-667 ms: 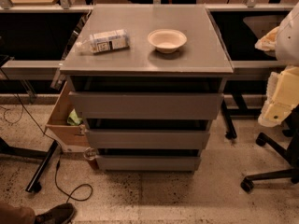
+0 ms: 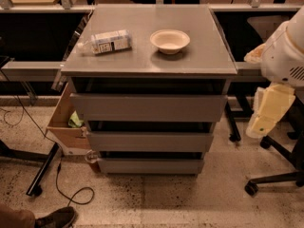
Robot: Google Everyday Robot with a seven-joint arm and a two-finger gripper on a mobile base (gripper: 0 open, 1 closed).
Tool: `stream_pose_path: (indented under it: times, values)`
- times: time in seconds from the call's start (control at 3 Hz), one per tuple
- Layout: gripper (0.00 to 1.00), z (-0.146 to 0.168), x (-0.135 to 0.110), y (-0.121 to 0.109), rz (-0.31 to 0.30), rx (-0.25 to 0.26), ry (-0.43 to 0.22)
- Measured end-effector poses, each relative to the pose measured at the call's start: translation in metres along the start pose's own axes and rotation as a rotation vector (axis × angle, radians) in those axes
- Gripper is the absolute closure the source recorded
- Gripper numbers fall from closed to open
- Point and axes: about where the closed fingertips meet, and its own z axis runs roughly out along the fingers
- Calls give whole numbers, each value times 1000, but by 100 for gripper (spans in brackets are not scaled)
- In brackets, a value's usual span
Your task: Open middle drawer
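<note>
1. At 9 o'clock of the drawers, a box [image 2: 59, 120] sits on the floor against the cabinet's left side. I can read no writing on it.
2. On the counter [image 2: 142, 63], a bottle [image 2: 108, 42] lies on its side toward 10 o'clock. Its label carries dark print, too blurred for me to make out a brand or a word. At the bottle's 3 o'clock stands a bowl [image 2: 170, 41], plain and unmarked.
3. The middle drawer [image 2: 149, 141] lies at 6 o'clock of the counter's front edge, between the top drawer [image 2: 147, 107] and the bottom drawer [image 2: 149, 165]. It looks shut and has not budged since a moment ago.
4. The change is mine. My claw [image 2: 268, 110] hangs off the cabinet's right side, at about 3 o'clock of the middle drawer and well apart from it. It has sunk lower and drifted a little toward the cabinet. It is fully open, and it has hold of nothing.
5. So I judge this to be the approach, with the pull itself not begun. The front shows no handle, so I expect to hook its top edge at the dark gap.
</note>
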Motion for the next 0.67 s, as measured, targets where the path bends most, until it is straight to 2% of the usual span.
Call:
stream_pose_path:
  times: [0.33, 0.67]
  values:
    - [0, 76, -5, 20, 85, -72, -58]
    - [0, 177, 1, 53, 250, -164, -66]
